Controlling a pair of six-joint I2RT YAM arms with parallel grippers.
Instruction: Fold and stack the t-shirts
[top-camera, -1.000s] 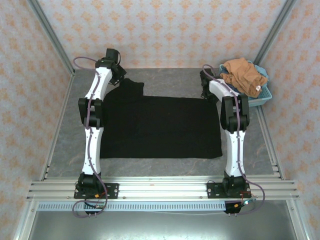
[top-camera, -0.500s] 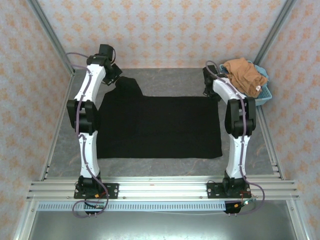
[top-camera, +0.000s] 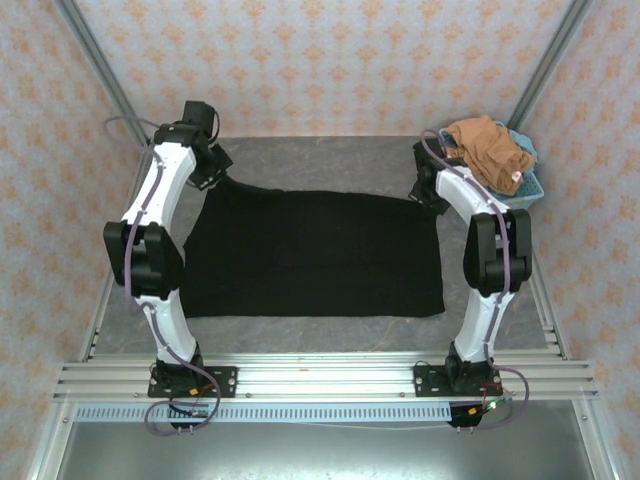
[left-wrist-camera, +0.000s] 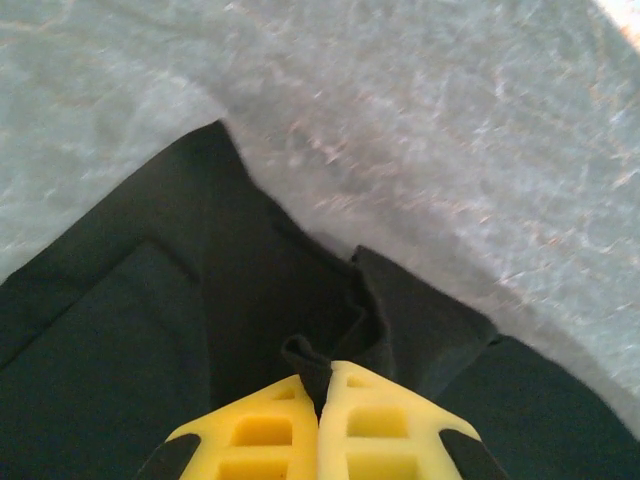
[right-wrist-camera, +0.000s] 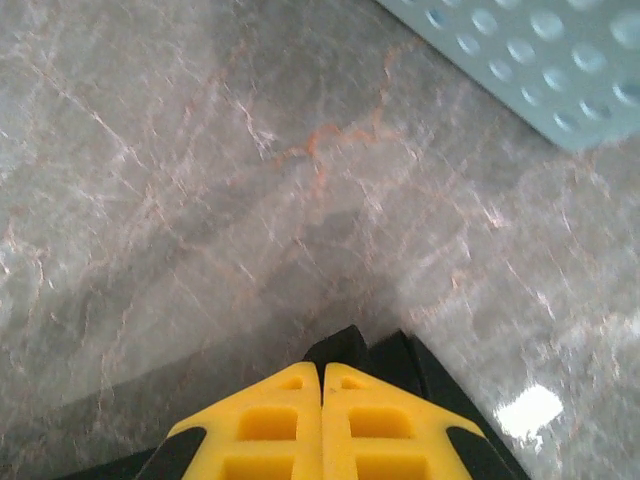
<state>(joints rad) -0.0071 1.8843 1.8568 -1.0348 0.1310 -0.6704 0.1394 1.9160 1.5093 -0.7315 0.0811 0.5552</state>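
1. With its far edge lifted off the grey stone-look bench, the soft black cloth t-shirt is spread wide between the two arms.
2. Its far left corner, by the sleeve, is pinched in the left jaws. They are shut tight on a small bunch of cloth.
3. Its far right corner is pinched in the right jaws. They are shut tight too, with just a little tip of cloth held.
4. The orange-brown cloth t-shirt is piled in the light-blue plastic basket at the far right and is not yet folded.
5. So little cloth is held on the right that it could be pulled out if the shirt is lifted fast or tugged sideways.
6. A crooked fold could be made if one corner is moved ahead of the other.
7. The basket could be bumped, since it is just beside the right arm.
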